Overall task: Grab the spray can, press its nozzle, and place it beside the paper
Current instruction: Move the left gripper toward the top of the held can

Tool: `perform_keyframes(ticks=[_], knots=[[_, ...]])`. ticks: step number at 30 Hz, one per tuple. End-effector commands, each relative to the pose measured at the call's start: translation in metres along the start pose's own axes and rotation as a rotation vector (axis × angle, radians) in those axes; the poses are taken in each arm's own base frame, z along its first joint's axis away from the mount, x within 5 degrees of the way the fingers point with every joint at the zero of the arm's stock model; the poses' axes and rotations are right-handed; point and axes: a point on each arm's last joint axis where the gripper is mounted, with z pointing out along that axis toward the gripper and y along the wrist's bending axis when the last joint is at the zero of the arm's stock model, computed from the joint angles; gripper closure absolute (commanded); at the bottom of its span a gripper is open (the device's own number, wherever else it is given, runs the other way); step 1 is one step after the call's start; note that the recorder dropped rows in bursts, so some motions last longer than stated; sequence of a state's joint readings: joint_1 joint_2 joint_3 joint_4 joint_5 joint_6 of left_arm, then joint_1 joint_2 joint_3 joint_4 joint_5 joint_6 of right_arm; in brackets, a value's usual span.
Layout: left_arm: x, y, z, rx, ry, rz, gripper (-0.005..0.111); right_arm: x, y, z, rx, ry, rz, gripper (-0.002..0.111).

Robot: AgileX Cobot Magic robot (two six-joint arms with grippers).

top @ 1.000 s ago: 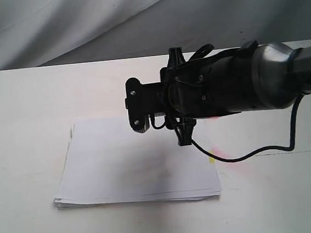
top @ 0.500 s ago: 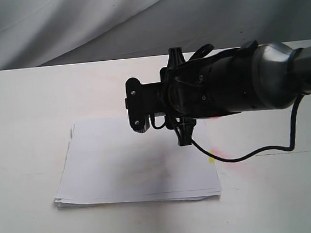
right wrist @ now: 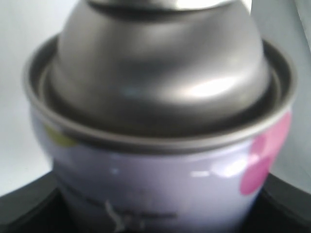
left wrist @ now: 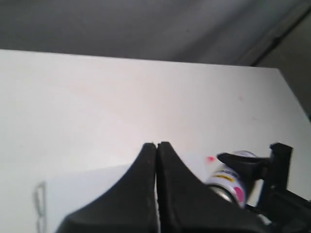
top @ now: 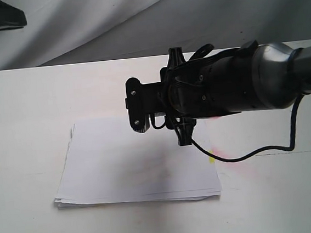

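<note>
- The right gripper (top: 134, 104) is seen reaching in from the right of the exterior view, over the far edge of the paper (top: 132, 165).
- The spray can (left wrist: 224, 178) is clamped between the black fingers of the right gripper. This is shown in the left wrist view, and the right wrist view is filled by the can.
- A silver domed shoulder, a pale label, a pink dot and a yellow-green dot are seen on the can.
- The can is hidden by the arm in the exterior view.
- The nozzle is not made out; the top of the can is cut off in the right wrist view.
- The left gripper (left wrist: 156, 144) is seen with its fingers pressed together and nothing between them, only a thin slit.
- The paper is laid flat on the white table (top: 28, 107) as a thin stack, with a small yellow tab (top: 211, 158) at its right edge.
- A black cable (top: 258, 153) is seen hanging from the right arm and curving down past the tab.
- Grey cloth (top: 135, 19) is seen behind the table.
</note>
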State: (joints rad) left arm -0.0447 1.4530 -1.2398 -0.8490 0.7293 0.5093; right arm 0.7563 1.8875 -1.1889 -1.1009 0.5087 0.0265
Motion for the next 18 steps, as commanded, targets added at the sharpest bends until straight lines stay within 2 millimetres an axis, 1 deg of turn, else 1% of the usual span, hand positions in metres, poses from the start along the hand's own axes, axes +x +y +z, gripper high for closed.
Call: perform_keyframes(ticks=[1,3,4,7,10,15,18], knots=[[-0.002,0.039,0.019,0.263,0.079,-0.098,0.107,-0.003,-0.006,-0.005,0.027,-0.017,-0.007,0.108],[0.008,0.052,0.028,0.337,0.120,-0.108,0.107,-0.003,-0.006,-0.005,0.024,-0.017,-0.003,0.108],[0.014,0.054,0.033,0.373,0.138,-0.102,0.107,-0.003,-0.006,-0.005,0.024,-0.017,-0.002,0.108],[0.031,0.059,0.044,0.431,0.141,-0.099,0.107,-0.003,-0.006,-0.005,0.023,-0.015,0.000,0.108],[0.050,0.060,0.052,0.487,0.076,-0.110,0.107,-0.003,-0.006,-0.005,0.023,-0.015,0.000,0.108],[0.084,0.070,0.061,0.472,0.022,-0.120,0.107,-0.003,-0.006,-0.005,0.023,-0.015,0.000,0.108],[0.104,0.075,0.068,0.523,0.029,-0.083,0.107,-0.003,-0.006,-0.005,0.023,-0.015,0.000,0.108]])
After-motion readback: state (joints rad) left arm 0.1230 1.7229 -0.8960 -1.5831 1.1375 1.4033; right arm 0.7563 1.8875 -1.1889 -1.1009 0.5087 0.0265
